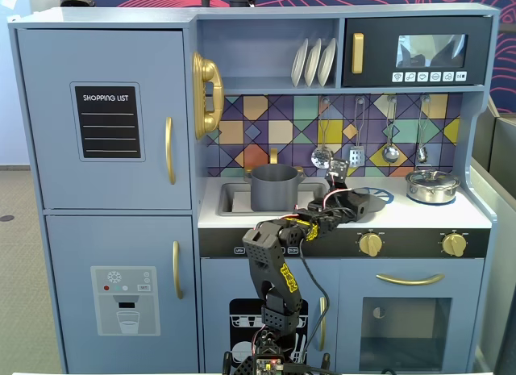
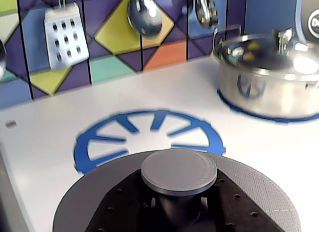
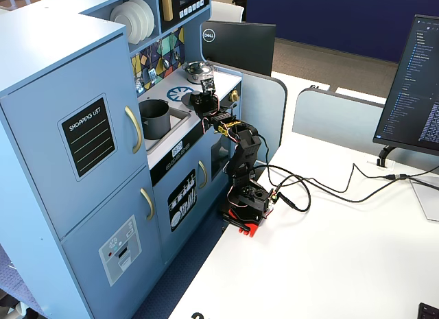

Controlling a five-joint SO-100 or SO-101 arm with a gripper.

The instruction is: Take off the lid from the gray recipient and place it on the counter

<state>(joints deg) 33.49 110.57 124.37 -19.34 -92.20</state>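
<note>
The gripper (image 2: 179, 212) is closed on the knob of the lid (image 2: 259, 192); the lid fills the near edge of the wrist view, disc roughly level. Directly beyond and below it lies the counter (image 2: 50, 122) with the blue burner print (image 2: 99, 147); whether the lid touches the counter cannot be determined. The pot (image 1: 275, 188) stands uncovered in the sink to the left in a fixed view. Judged next move: lower straight down, then release. Farther right stands the silver pot (image 2: 264, 82).

My jaws hold the lid (image 2: 179, 171) (dark-gray, round, by its knob) level just above the pale worktop (image 2: 149, 100). The gray recipient (image 1: 274, 187) stands upright and uncovered, left in a fixed view.
</note>
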